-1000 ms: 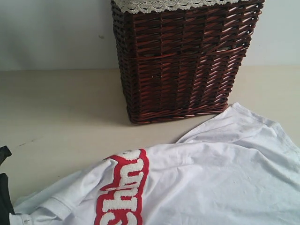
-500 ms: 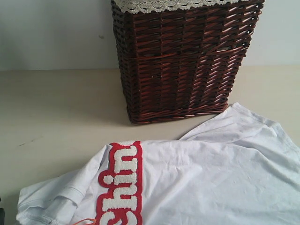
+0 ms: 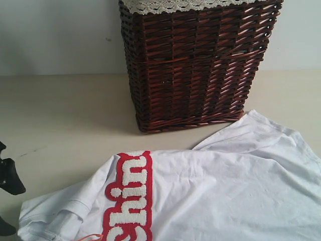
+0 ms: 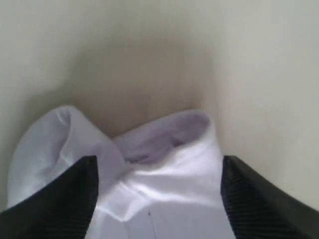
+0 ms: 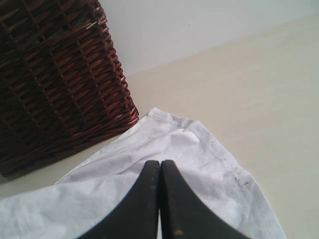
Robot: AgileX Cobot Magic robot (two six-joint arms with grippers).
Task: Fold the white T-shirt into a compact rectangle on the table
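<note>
**Left-hand cloth dropped, shirt settled on the table**

Since a second ago the left gripper (image 4: 158,199) had let go of the cloth. Its jaws stood wide apart and held nothing, and a rumpled sleeve or hem end lay slack below them. The white T-shirt (image 3: 210,191) had sunk flatter, and its lettering (image 3: 130,193) sat squarer than before.

The shirt covered the near part of the table (image 3: 60,110), running out of view toward the near and right edges. The wicker basket (image 3: 195,65) stood behind it by the far edge.

The right gripper (image 5: 160,169) was held well back from the shirt corner near the basket, pointing nearly level toward it. Its jaws were pressed together and no cloth showed between them.

Judged step: between folds, with the shirt only loosely spread. The next move probably calls for a fresh pinch on an edge, then drawing it across.

Materials:
- Shirt: thin matte cotton, softly creased.
- Lettering: fuzzy white pile edged in red.
- Basket: stiff glossy dark-brown weave.
- Table: smooth and pale.
</note>
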